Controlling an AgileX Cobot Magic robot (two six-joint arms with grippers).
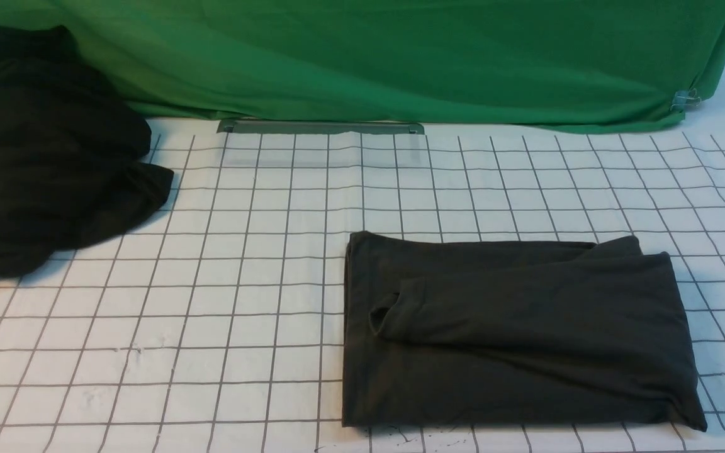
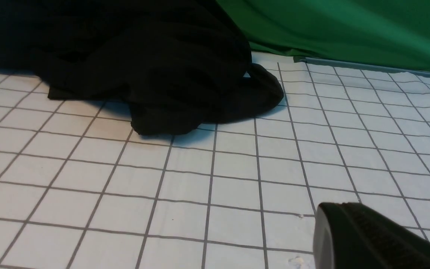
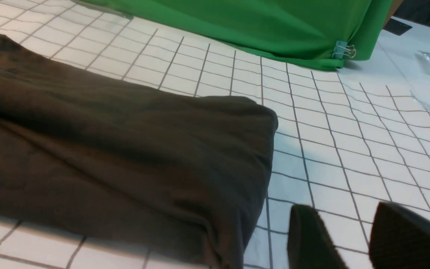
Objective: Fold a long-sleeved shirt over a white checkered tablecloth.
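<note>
Soft shirt [image 1: 513, 333] folded rectangular, gridded tablecloth [image 1: 224, 302]

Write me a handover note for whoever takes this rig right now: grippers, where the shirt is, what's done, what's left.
Left gripper: shut, empty, low over bare tablecloth.
Right gripper: jaws apart, holding nothing, just off the shirt's edge.
Long-sleeved shirt: folded into a compact rectangle, lying flat on the cloth's right half, sleeves tucked in.
Black heap of cloth: far left, apart from the shirt, untouched.
Done: folding looks complete.
Left: probably only a check of the slightly uneven far right corner.
</note>
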